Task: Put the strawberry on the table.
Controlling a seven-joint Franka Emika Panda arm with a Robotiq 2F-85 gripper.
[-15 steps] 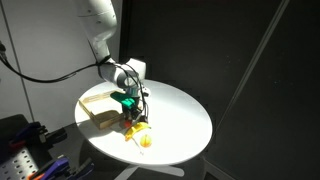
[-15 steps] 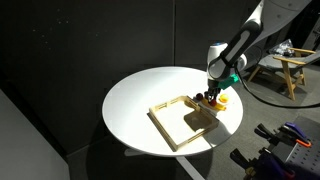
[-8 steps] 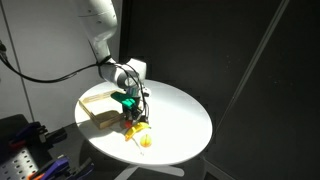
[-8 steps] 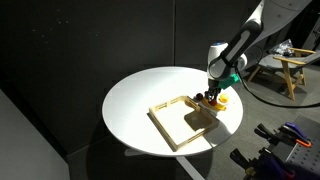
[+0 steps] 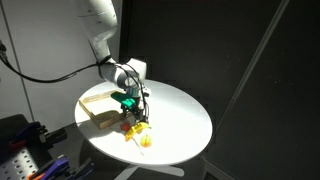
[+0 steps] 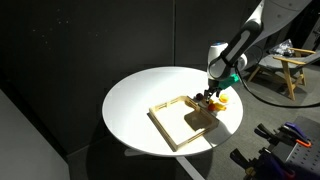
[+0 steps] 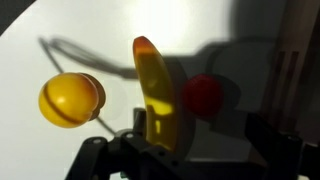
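Dark room all round. In the middle, a big round white surface (image 5: 182,112) with a wooden tray (image 5: 94,106) on it. Just past the tray's edge, low over the white top, the gripper (image 5: 134,112).

Hardly any change from a second ago in both exterior views: no lift, no slide, same spot, same lean.

In the wrist view, jaws spread wide with nothing in them. Beyond them, the little red strawberry (image 7: 203,93), down on the white top in the arm's shadow, out of the tray. Just beside it a long yellow piece (image 7: 152,90), and farther off a round yellow piece (image 7: 70,99).

Good news for the task: let go already, by the look of it, and nearly done. Still to come, most likely: straight up and away, slowly, with no bump to the strawberry or the yellow bits.
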